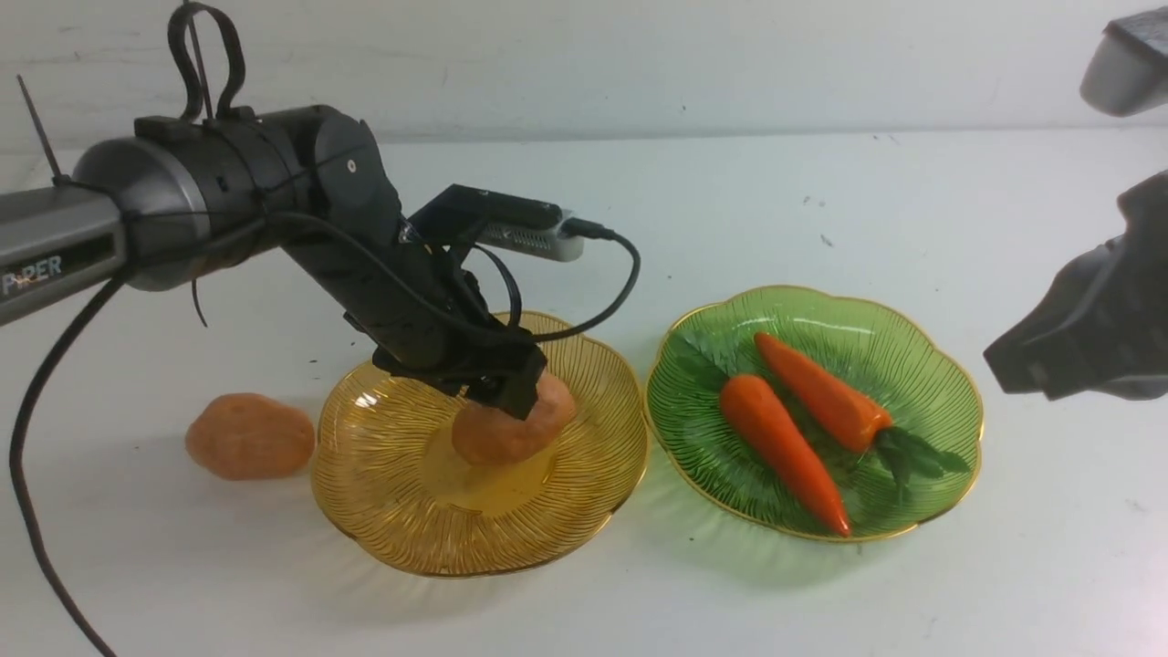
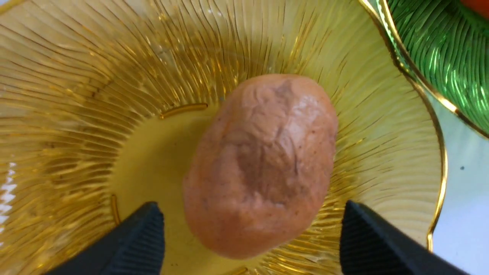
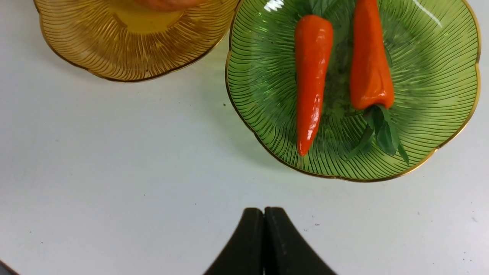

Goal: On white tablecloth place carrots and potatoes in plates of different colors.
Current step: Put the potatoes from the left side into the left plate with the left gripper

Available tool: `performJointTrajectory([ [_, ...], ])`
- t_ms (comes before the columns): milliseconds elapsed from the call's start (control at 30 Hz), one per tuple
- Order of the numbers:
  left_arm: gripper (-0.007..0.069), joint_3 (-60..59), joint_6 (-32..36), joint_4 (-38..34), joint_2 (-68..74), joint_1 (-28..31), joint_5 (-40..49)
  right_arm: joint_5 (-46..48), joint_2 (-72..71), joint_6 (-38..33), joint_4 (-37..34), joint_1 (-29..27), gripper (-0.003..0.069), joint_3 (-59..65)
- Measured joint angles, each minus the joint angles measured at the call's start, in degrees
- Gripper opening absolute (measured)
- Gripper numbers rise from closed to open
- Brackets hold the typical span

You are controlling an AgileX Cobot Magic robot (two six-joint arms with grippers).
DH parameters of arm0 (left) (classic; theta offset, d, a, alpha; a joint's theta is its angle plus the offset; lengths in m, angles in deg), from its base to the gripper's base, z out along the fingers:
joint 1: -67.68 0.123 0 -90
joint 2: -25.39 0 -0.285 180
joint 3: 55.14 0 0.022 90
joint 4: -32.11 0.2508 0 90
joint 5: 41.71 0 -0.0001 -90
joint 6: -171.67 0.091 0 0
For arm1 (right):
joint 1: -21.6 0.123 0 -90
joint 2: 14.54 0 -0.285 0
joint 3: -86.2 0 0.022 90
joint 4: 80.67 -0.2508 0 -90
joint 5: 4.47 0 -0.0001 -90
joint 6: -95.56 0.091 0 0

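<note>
left pincer [image 2: 251, 214] hangs low over the yellow plate [image 1: 383, 493] with its two black fingers [image 2: 141, 240] spread wide apart, one on each side of a potato [image 2: 263, 164] and clear of it, with bare plate showing in both gaps. that potato lies on its side near the middle of the yellow plate, resting on the glass as far as the front view tells. the other potato [image 1: 249, 436] sits on the white tablecloth [image 1: 821, 210] just beside that plate's left rim, outside it. both carrots [image 1: 783, 447] lie side by side in the green plate [image 1: 931, 401], leafy ends pointing opposite ways; this plate stands just right of the yellow one, rims near but apart. right pincer [image 3: 264, 214] is pressed together with nothing in it, hovering above bare cloth near the green plate. by my reading the carrots are done and the work is at the potato step: one lies free in its plate, one is left to fetch. the next move calls for the left arm to rise clear of the rim, shift left, and come down over the loose potato with fingers across its short side, closing gently. it looks round and smooth, so an off-centre grip could pop it away, and a low pass could knock the plate.
</note>
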Motion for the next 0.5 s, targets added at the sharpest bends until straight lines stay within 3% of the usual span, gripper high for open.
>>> performJointTrajectory([
  [67, 0.0582, 2.2, -0.1, 0.4, -0.7, 0.0, 2.0, 0.0, 0.0, 0.0, 0.0, 0.0, -0.0015, 0.0],
  [133, 0.0539, 4.7, -1.3, 1.8, -1.9, 0.3, 5.0, 0.0, 0.0, -0.3, 0.0, 0.0, -0.0015, 0.0],
  [200, 0.0446, 8.0, -2.6, 4.9, -3.8, 1.4, 9.9, 0.0, 0.0, -0.7, 0.0, 0.0, -0.0015, 0.0],
  [367, 0.0083, 10.4, -2.4, 15.8, -8.5, 7.8, 20.1, 0.0, 0.0, -1.0, -0.1, 0.0, -0.0015, 0.0],
  [400, 0.0036, 8.9, -1.2, 16.9, -10.1, 10.3, 20.4, 0.0, 0.0, -1.0, -0.1, 0.0, -0.0015, 0.0],
  [500, 0.0002, 2.8, 2.9, 17.0, -13.5, 16.3, 21.0, 0.0, 0.0, -1.1, -0.1, 0.0, -0.0015, 0.4],
])
